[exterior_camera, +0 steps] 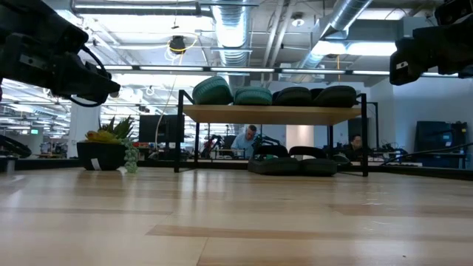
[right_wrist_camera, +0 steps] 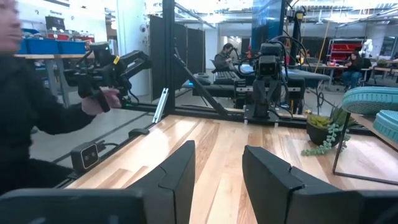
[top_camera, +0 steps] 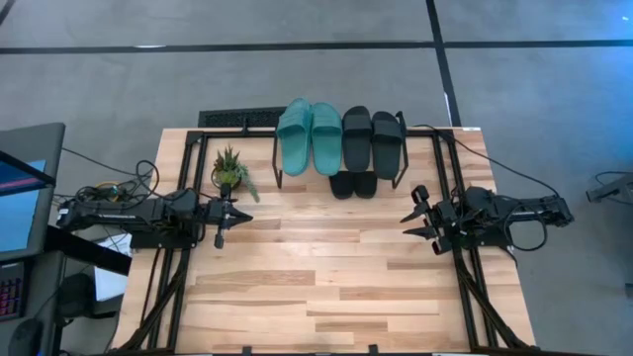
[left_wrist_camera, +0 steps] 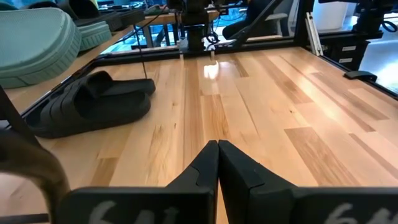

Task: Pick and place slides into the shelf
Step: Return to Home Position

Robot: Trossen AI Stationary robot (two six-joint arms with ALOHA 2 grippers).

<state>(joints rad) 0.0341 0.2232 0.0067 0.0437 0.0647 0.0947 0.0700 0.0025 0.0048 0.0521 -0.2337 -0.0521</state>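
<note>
The shelf (top_camera: 281, 148) stands at the table's far edge. On its wooden top board (exterior_camera: 270, 113) lie a teal-green pair of slides (top_camera: 310, 135) and a black pair (top_camera: 373, 138). Another black pair (top_camera: 353, 184) lies on the tabletop under the shelf's near edge, and shows in the left wrist view (left_wrist_camera: 87, 106). My left gripper (top_camera: 221, 237) is shut and empty above the table's left side. My right gripper (top_camera: 416, 219) is open and empty above the right side.
A small potted plant (top_camera: 230, 171) stands on the table left of the shelf. Black frame rails run along the table's left and right sides. A person with a hand-held device shows beyond the table in the right wrist view (right_wrist_camera: 37, 112). Bare wood lies between the arms.
</note>
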